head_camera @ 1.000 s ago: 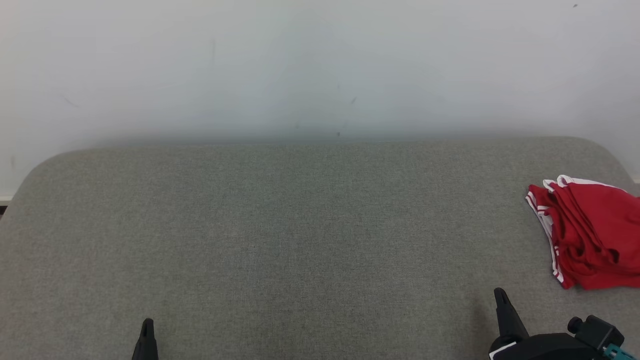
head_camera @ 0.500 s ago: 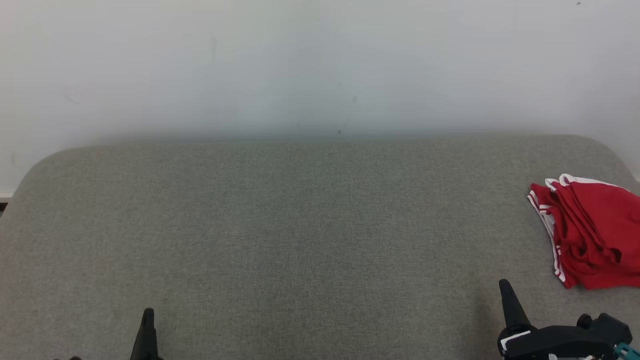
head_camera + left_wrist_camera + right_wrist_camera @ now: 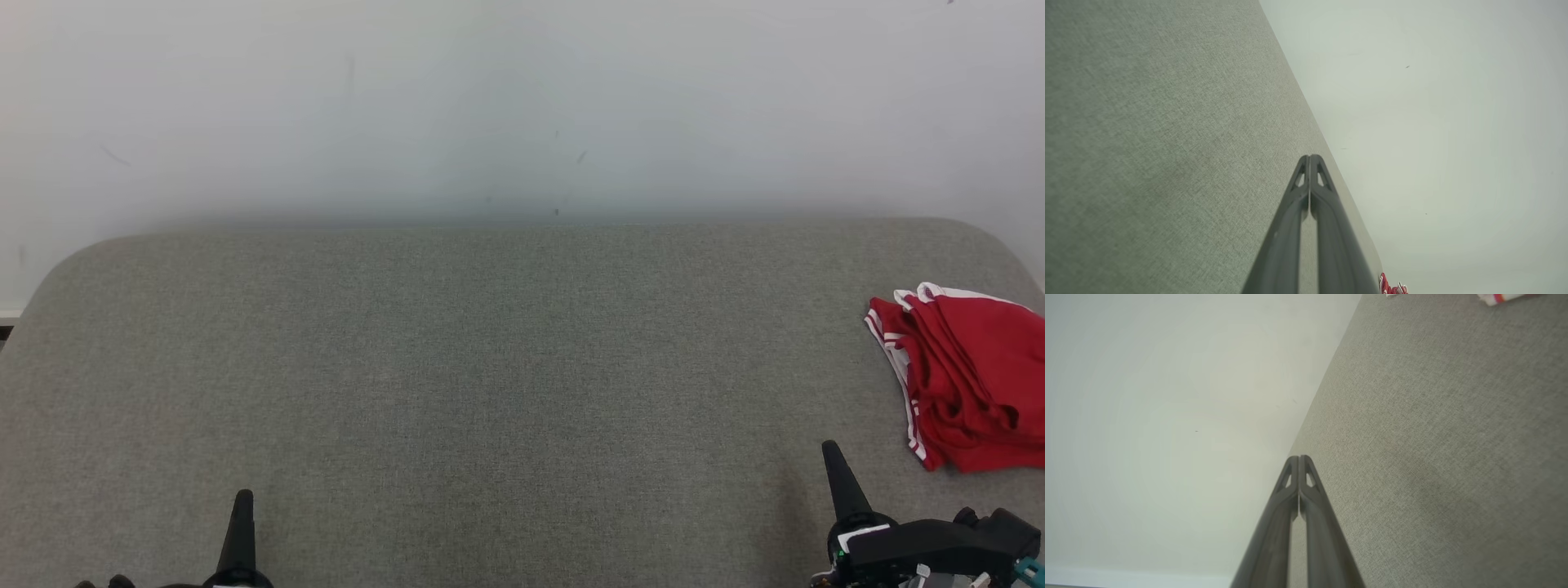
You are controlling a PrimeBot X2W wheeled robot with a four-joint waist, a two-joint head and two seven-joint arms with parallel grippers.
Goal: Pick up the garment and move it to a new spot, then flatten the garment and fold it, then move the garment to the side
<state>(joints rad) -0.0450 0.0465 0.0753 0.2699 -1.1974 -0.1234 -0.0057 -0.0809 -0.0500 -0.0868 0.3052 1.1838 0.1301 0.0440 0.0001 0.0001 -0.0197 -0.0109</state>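
The garment (image 3: pixel 967 376) is red with white trim, folded into a compact bundle at the far right of the grey cloth-covered table (image 3: pixel 490 367); its right side runs off the head view. A sliver of the garment (image 3: pixel 1390 288) shows at the bottom of the left wrist view, and its white edge (image 3: pixel 1498 298) at the top of the right wrist view. My left gripper (image 3: pixel 242 500) is shut and empty near the front left edge. My right gripper (image 3: pixel 831 449) is shut and empty at the front right, a short way in front and left of the garment. Both pairs of fingertips (image 3: pixel 1309 157) (image 3: pixel 1298 458) meet.
A plain white wall (image 3: pixel 522 106) rises behind the table's rounded back edge. The grey table surface stretches wide between the two grippers and to the left of the garment.
Both grippers have come further up into the head view, staying shut. The whole picture has shifted slightly, so the camera has moved. The garment lies as before.
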